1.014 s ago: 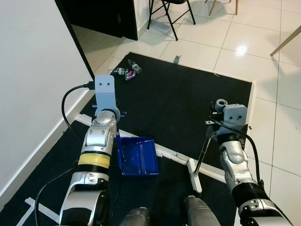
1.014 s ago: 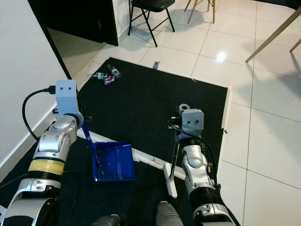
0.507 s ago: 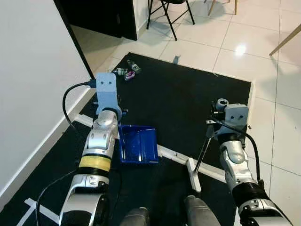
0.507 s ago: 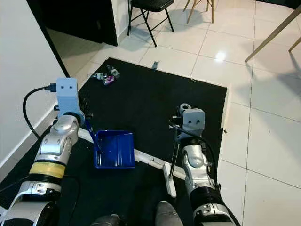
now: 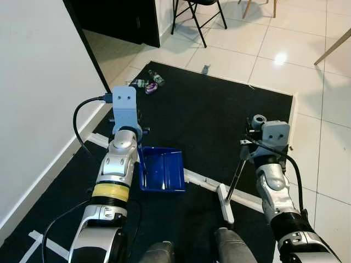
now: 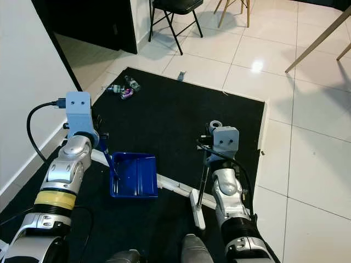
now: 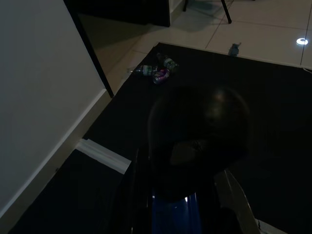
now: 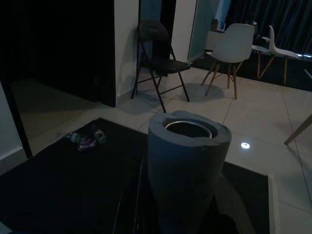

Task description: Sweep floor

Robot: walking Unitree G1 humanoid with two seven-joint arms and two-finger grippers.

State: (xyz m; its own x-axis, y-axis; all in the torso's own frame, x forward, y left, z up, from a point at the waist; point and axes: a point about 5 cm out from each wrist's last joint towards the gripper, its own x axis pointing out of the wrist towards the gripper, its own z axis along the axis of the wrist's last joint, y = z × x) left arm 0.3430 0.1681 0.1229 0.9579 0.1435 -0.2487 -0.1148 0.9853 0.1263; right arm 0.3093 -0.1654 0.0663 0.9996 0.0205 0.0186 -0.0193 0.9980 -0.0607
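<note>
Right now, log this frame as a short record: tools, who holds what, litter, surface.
surface: black mat on white tile floor
left gripper: holds the dustpan by its handle, pan resting on the mat
right gripper: holds the broom, head on the mat
litter: bottles at the mat's far left corner; a small scrap on the tile beyond
background: black folding chair

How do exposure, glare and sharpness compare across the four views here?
Both eye views are bright and sharp, with a ceiling-light glare spot on the tiled floor. The left wrist view is very dark: a black rounded shape blocks its middle, though the litter is legible. The right wrist view is dim, with the grey handle end close and the chairs readable.
</note>
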